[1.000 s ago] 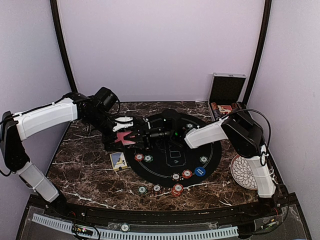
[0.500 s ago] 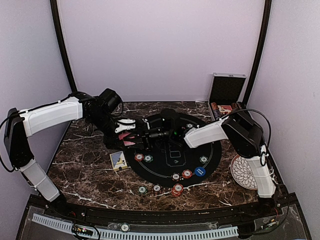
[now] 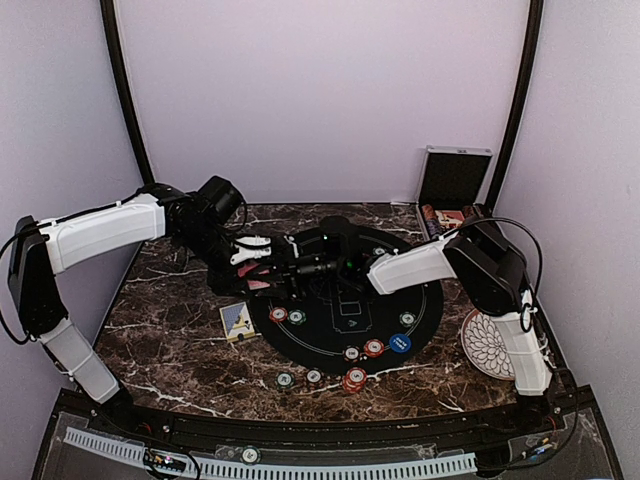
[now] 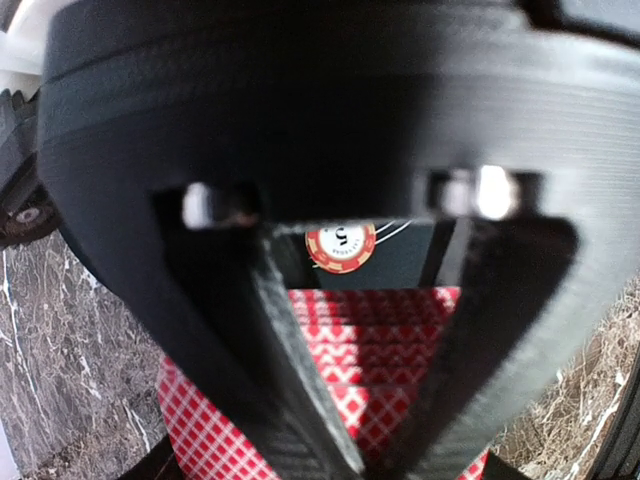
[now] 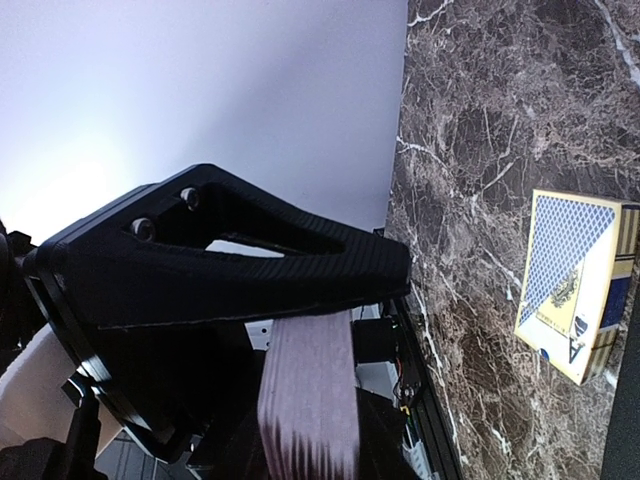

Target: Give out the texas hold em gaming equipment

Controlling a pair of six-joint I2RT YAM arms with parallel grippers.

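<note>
Above the left rim of the black mat (image 3: 425, 290), my left gripper (image 3: 258, 266) and right gripper (image 3: 292, 268) meet tip to tip. In the left wrist view the left gripper (image 4: 385, 462) is shut on red-backed playing cards (image 4: 375, 335), and a red chip (image 4: 341, 245) lies on the mat beyond them. The right wrist view shows the deck (image 5: 310, 400) edge-on, pressed under my upper finger (image 5: 250, 270); the lower finger is hidden. Red and green chips (image 3: 288, 316) lie on the mat, next to a blue button (image 3: 400, 343). A red chip stack (image 3: 355, 379) sits at its near edge.
A blue-and-yellow card box (image 3: 237, 321) lies on the marble left of the mat, also seen as the box (image 5: 575, 295) in the right wrist view. The white patterned plate (image 3: 487, 345) is at the right edge, the open silver case (image 3: 453, 180) at the back right.
My left gripper has shut on the red cards at the deck. The left arm shifted slightly up and right; the fanned cards show less from above.
</note>
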